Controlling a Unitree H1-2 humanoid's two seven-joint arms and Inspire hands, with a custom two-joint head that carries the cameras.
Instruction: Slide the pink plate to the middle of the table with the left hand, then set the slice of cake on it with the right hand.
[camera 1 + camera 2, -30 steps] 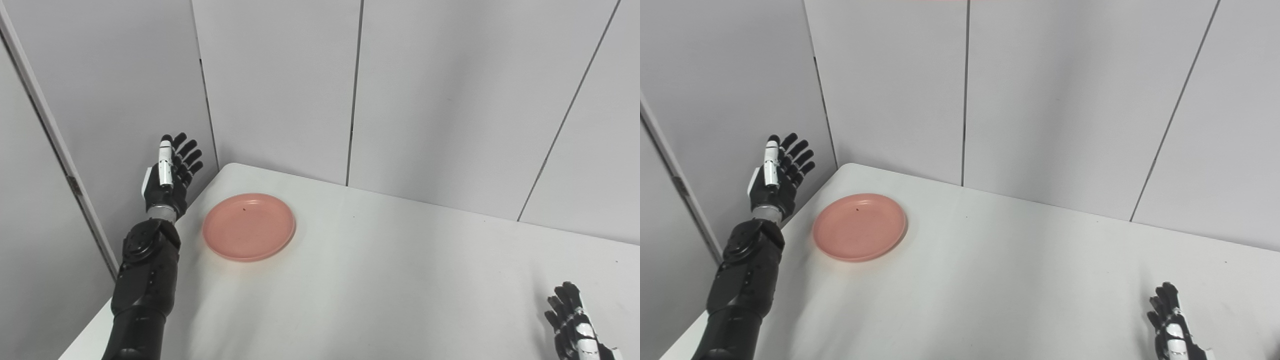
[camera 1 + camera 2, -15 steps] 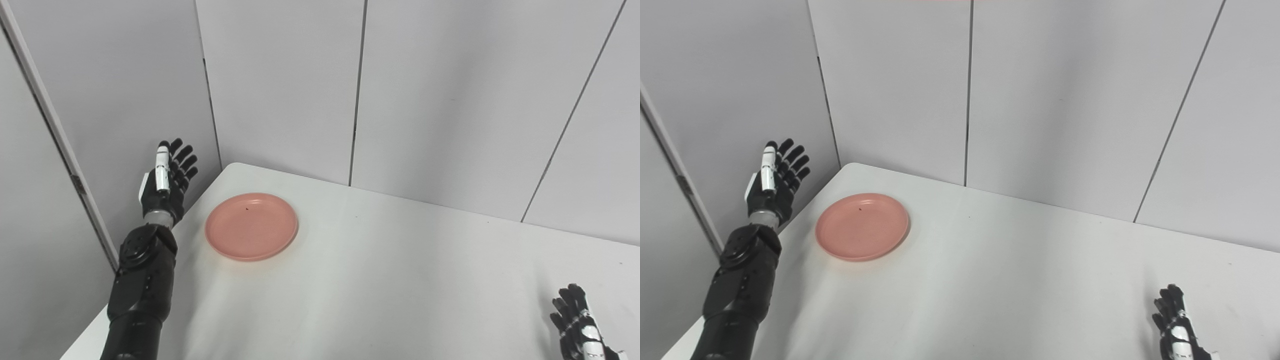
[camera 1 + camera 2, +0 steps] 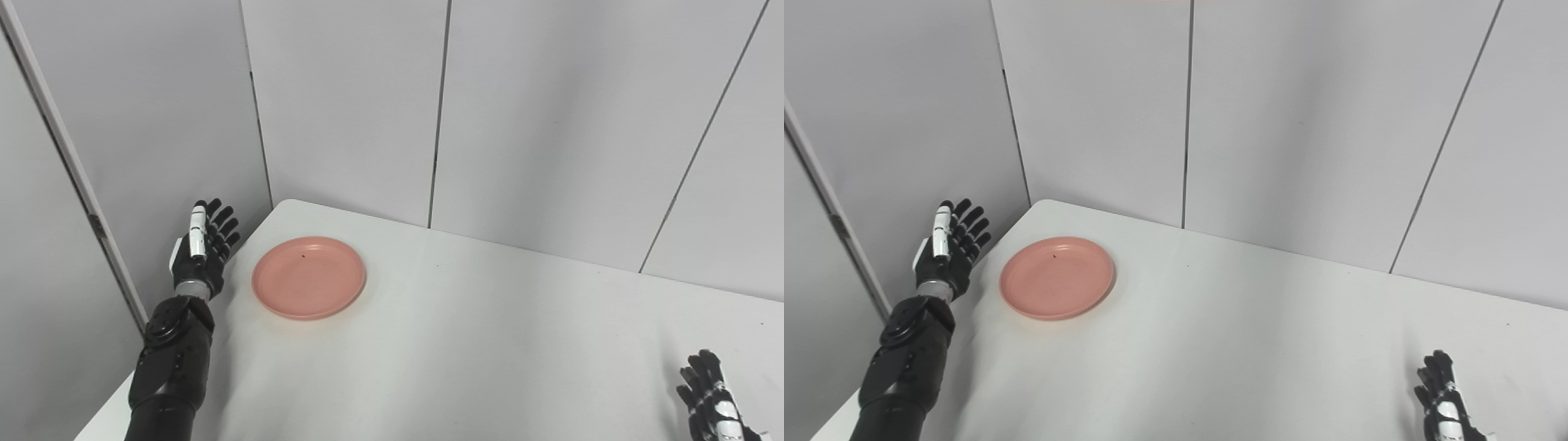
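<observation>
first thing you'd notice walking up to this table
The pink plate, the only colour here, lies empty near the far left corner of the white table. Beside it, at the table's left edge, the black left hand is raised with fingers spread, not touching it. The right hand sits at the near right; no cake shows.

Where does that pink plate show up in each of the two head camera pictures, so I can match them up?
Left eye view: the pink plate lies left of centre on the white table, near its far left corner.
Right eye view: the same pink plate sits a little further left in the picture.
Shared landmark: the open left hand, raised just left of the plate and apart from it, appears in both views.
</observation>
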